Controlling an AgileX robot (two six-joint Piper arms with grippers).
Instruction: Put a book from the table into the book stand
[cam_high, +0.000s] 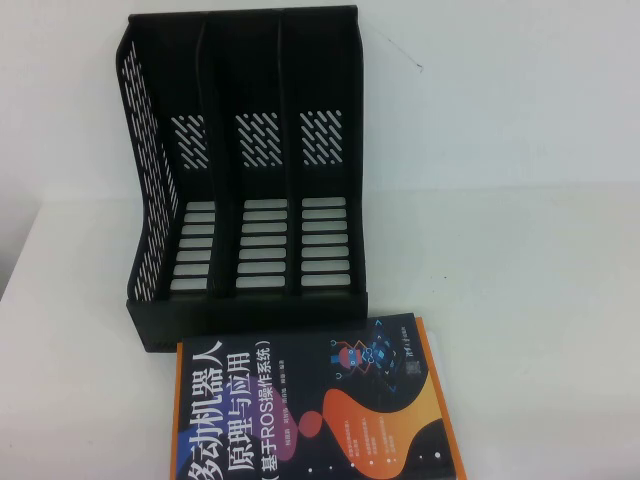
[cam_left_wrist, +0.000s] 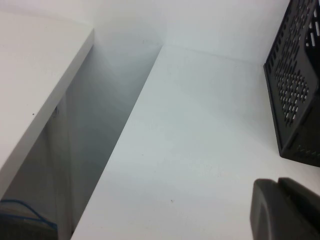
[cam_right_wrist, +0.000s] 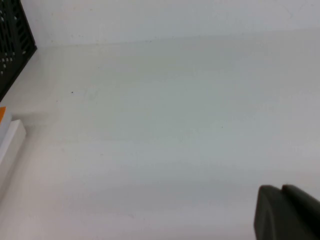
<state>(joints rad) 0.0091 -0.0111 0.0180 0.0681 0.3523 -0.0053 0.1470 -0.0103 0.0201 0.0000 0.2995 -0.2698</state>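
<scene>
- Nearest the high camera lies a book (cam_high: 320, 410), flat on top of a paler one on the white bench (cam_high: 520, 260), its dark cover with white Chinese title, orange and pink blobs and a small robot picture facing up; its near end is cut off by the frame edge.
- Just behind the book, touching or nearly touching its far edge, stands one black book stand (cam_high: 245, 180), upright, with three slots, all of them holding nothing.
- One perforated side wall closes the stand on the robot's left; its slotted base shows the bench through the gaps, its back the white wall.
- Neither arm shows in the high view.
- Left end effector (cam_left_wrist: 287, 210): only a dark corner of it shows in the left wrist view, fingers pressed together and holding nothing, over bare bench to the left of the stand's perforated wall.
- Right end effector (cam_right_wrist: 287, 212): only a dark corner shows in the right wrist view, over bare bench; I cannot tell how it is set.
- That view catches just a corner of the stand and a sliver of the two books.
</scene>
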